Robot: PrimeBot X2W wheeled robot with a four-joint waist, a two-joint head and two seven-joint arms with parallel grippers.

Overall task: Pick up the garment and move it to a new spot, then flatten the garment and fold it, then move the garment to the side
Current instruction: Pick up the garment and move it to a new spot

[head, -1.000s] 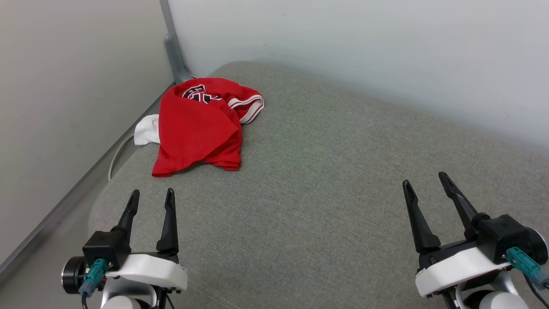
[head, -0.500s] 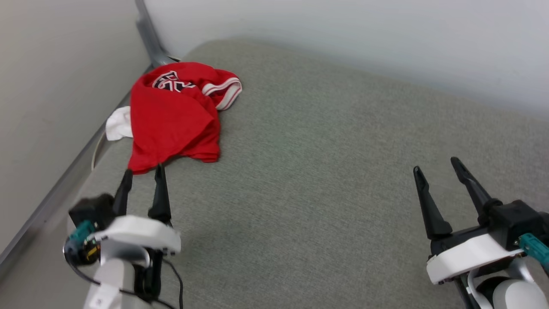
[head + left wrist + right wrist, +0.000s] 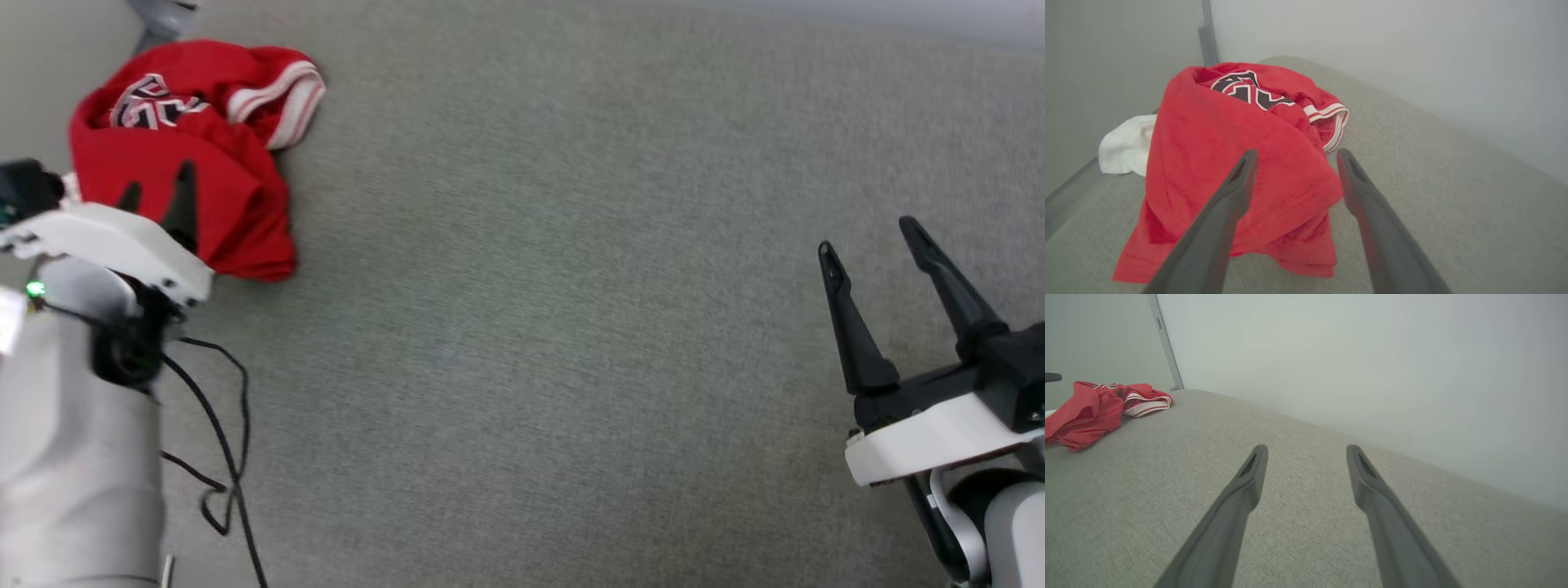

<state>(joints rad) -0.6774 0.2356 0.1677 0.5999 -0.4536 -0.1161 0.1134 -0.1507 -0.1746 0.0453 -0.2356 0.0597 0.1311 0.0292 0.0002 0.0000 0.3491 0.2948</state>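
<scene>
head view: garment (image 3: 204,155) lies crumpled at the far-left corner of the grey cushion (image 3: 531,286), plain red face mostly up. a patch of black-and-white lettering (image 3: 1245,90) shows at the heap's far side, with striped trim (image 3: 1331,116) on the side toward the cushion's middle. a white sleeve (image 3: 1124,147) pokes out at the cushion's left edge.

left gripper (image 3: 157,188) is over the cushion's left side, at the near edge of the heap; its fingertips (image 3: 186,184) overlap the red cloth. left wrist view: jaws spread wide, the heap's near fold framed between them, nothing clamped. whether the tips touch the cloth: cannot tell.

right gripper (image 3: 868,237) is above the cushion's right side, well apart from the garment. jaws spread wide and empty, bare cushion fabric seen between them.

black cables (image 3: 220,425) hang from the left arm over the cushion's near-left part. pale wall (image 3: 1372,355) runs behind the cushion's far edge. a grey upright post (image 3: 1206,36) stands at its far-left corner.
</scene>
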